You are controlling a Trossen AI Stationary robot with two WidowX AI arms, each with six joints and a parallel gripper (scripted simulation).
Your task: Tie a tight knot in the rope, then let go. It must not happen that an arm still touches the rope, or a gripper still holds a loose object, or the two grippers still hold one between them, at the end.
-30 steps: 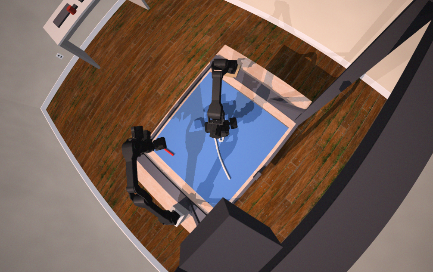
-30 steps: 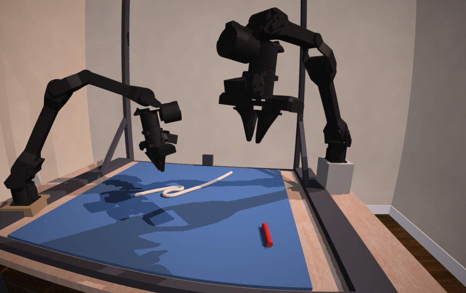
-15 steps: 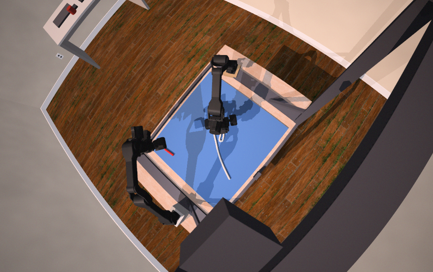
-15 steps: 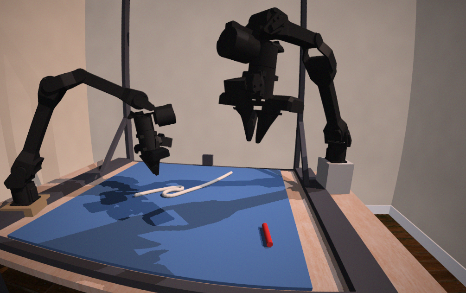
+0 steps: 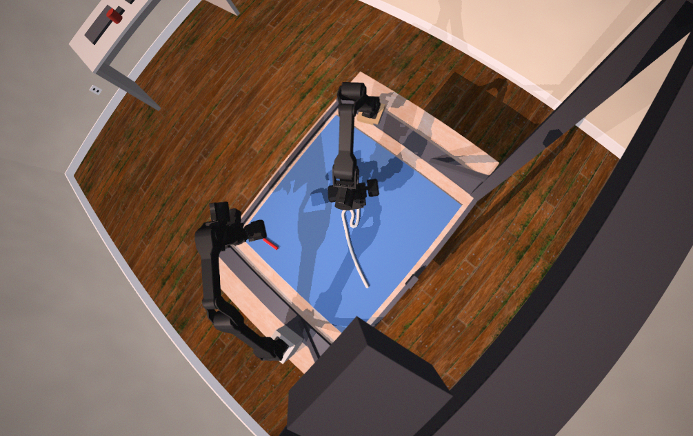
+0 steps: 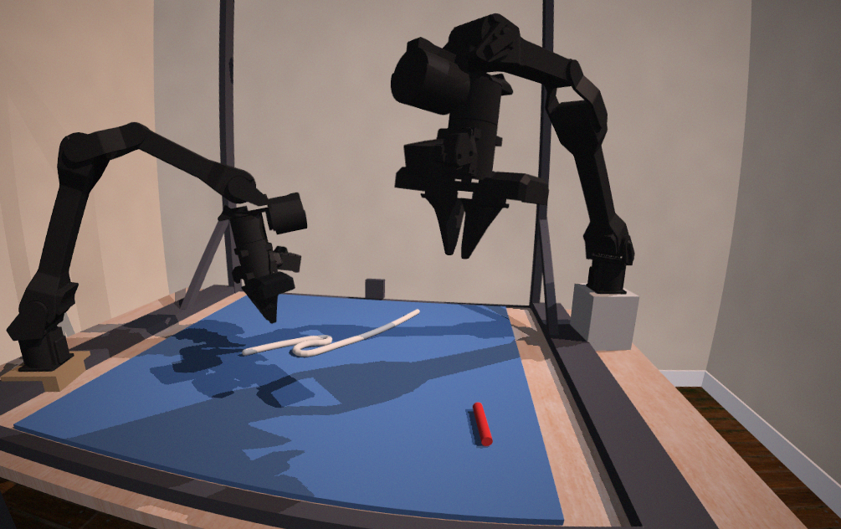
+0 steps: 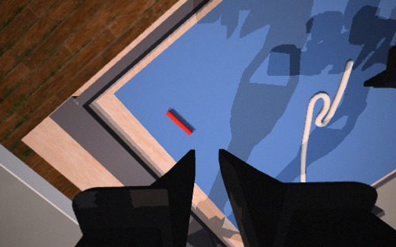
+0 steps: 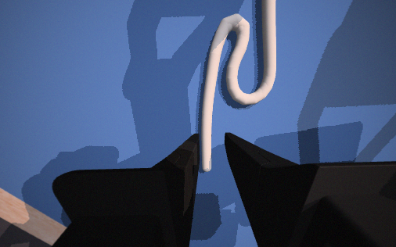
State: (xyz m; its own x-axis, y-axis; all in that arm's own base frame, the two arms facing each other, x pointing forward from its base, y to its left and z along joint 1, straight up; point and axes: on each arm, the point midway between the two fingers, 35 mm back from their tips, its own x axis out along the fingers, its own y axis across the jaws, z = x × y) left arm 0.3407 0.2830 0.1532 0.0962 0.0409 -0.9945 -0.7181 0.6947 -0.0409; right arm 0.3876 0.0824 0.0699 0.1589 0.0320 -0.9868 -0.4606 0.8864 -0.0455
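Loosely, the white cylindrical rope point(image 5: 353, 252) point(image 6: 363, 335) point(image 7: 307, 121) point(image 8: 209, 98) lies bent, unknotted, nearer the exterior view's far counter edge point(image 5: 422, 165) point(image 6: 551, 407) point(image 7: 135, 125) point(image 8: 2, 195); the right gripper point(image 5: 357, 204) point(image 6: 271, 320) point(image 7: 369, 84) point(image 8: 211, 138) hovers above, fingers apart, as are the left gripper's point(image 5: 238, 234) point(image 6: 458, 254) point(image 7: 207, 150), both holding nothing.

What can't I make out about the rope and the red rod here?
- Rope, short end: top view, under the right tool.
- Rope, long end: left wrist view, behind the left tool; right wrist view, cut by the top edge.
- Red rod, one end: top view, under the left tool.
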